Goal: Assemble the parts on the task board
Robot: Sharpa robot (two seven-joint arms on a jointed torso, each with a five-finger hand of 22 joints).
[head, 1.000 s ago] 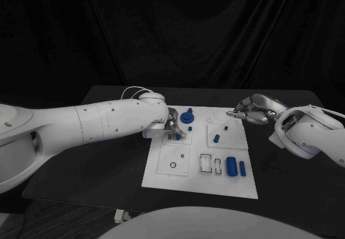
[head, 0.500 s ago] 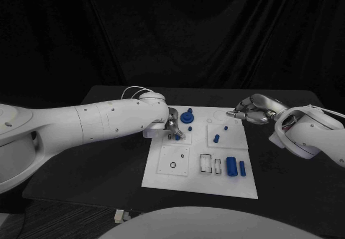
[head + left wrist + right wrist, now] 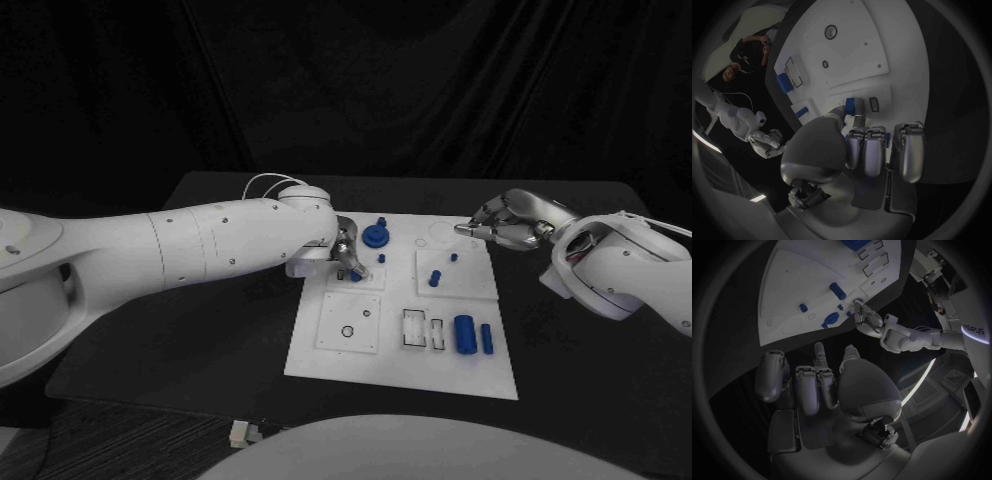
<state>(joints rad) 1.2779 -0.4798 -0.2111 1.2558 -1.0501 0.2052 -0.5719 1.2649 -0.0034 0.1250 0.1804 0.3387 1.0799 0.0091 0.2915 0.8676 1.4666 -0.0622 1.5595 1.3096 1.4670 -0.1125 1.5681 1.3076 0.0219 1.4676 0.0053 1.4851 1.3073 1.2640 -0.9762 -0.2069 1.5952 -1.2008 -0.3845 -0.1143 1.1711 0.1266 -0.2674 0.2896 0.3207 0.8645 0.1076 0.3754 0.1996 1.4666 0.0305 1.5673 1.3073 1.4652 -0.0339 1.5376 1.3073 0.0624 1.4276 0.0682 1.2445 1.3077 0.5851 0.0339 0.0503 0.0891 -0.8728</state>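
at the task board (image 3: pixel 404 375)'s far left corner, the left hand (image 3: pixel 346 255) pinches a small blue peg (image 3: pixel 850 106), its long axis upright on the board. off the board's far right corner, the right hand (image 3: pixel 508 220) hovers, fingers curled on nothing.

Task board (image 3: pixel 433 345): matt white, smooth, looks plastic. Parts, e.g. blue cylinder (image 3: pixel 464 333) at 5 o'clock: matt blue plastic look. Table (image 3: pixel 202 330): matt black. Hands, left (image 3: pixel 861 145) and right (image 3: pixel 817 382): satin silver metal look. Arm shells (image 3: pixel 188 245): smooth semi-gloss white plastic. Backdrop (image 3: pixel 433 90): black cloth, creased.
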